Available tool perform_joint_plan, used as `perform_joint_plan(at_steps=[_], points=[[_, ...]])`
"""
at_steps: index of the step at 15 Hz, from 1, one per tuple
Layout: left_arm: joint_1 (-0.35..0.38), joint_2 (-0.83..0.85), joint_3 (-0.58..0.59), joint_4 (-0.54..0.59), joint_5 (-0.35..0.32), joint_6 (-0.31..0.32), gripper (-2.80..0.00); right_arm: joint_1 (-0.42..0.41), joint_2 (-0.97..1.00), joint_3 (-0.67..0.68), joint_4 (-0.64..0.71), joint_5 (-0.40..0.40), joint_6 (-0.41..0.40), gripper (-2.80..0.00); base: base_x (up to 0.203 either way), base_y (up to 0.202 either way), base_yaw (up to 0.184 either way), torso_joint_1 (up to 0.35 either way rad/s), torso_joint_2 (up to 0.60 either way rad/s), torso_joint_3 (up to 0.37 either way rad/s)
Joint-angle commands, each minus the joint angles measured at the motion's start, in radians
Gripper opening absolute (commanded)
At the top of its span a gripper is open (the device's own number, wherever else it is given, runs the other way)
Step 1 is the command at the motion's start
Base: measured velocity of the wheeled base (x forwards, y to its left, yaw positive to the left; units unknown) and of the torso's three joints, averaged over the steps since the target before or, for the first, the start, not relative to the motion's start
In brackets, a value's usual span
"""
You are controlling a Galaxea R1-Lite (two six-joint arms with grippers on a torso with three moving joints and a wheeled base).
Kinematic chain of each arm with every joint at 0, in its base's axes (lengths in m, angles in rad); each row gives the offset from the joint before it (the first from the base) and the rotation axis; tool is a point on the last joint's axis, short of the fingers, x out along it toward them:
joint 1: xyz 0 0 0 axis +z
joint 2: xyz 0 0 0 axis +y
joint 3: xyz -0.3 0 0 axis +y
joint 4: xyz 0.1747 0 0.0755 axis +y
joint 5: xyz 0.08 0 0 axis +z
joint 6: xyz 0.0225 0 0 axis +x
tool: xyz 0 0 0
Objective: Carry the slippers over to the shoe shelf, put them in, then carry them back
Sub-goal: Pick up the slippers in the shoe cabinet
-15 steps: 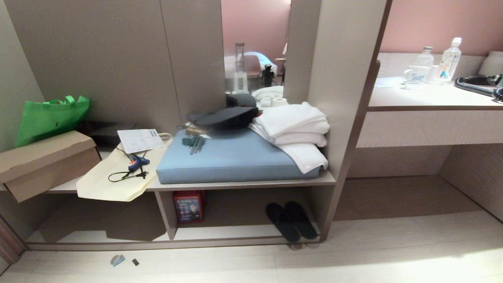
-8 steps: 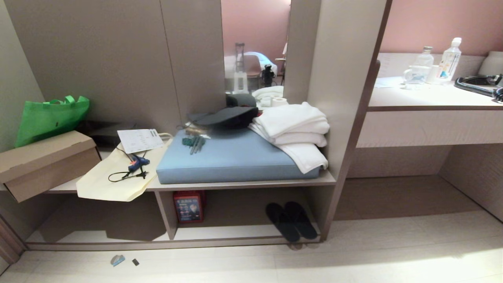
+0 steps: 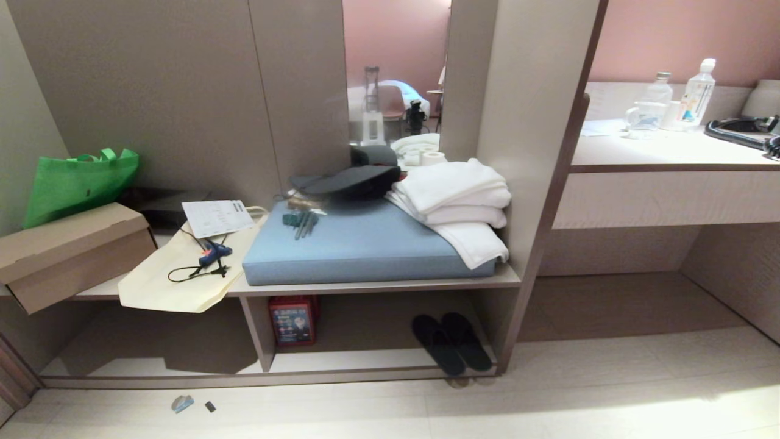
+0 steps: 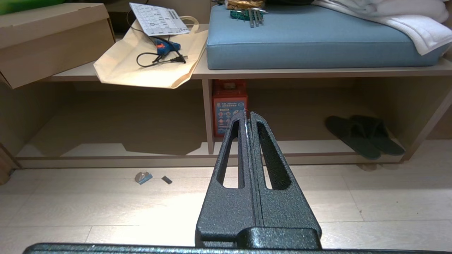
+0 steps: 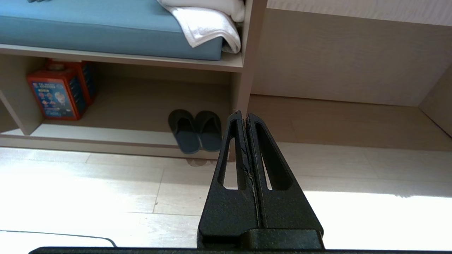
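Both hands were pressed together and empty, the left hand [image 4: 248, 116] and right hand [image 5: 241, 115] hanging over bare floor. Ahead of the right hand, two slippers [image 5: 195, 131] lay side by side in the shoe shelf [image 3: 378, 285], right compartment, two red boxes [image 5: 58, 92] beyond them to its left.

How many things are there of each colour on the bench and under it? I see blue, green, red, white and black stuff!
Blue: 2, cushion and glue gun
Green: 2, bag and small thing on the cushion
Red: 2, boxes
White: at least 2, pile of towels and sheet of paper
Black: at least 3, slippers in the shoe shelf and cap on the cushion
Total: at least 11
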Motion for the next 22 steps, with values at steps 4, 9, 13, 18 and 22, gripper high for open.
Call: perform_joint_plan(at_steps=[4, 9, 13, 18, 22], points=[[0.001, 0.001, 0.000, 0.000, 0.000, 0.000, -2.80, 0.000, 0.002, 0.000, 0.000, 0.001, -0.012, -2.80, 0.000, 0.000, 0.000, 0.000, 0.00, 0.000], [0.001, 0.001, 0.000, 0.000, 0.000, 0.000, -2.80, 0.000, 0.002, 0.000, 0.000, 0.001, -0.009, -2.80, -0.057, 0.000, 0.001, -0.001, 0.00, 0.003], [0.001, 0.001, 0.000, 0.000, 0.000, 0.000, -2.80, 0.000, 0.002, 0.000, 0.000, 0.001, -0.010, -2.80, 0.000, 0.000, 0.000, 0.000, 0.00, 0.000], [0.000, 0.001, 0.000, 0.000, 0.000, 0.000, -2.80, 0.000, 0.002, 0.000, 0.000, 0.001, -0.009, -2.80, 0.000, 0.000, 0.000, 0.002, 0.00, -0.109], [0.000, 0.001, 0.000, 0.000, 0.000, 0.000, -2.80, 0.000, 0.002, 0.000, 0.000, 0.001, -0.007, -2.80, 0.000, 0.000, 0.000, 0.004, 0.00, -0.199]])
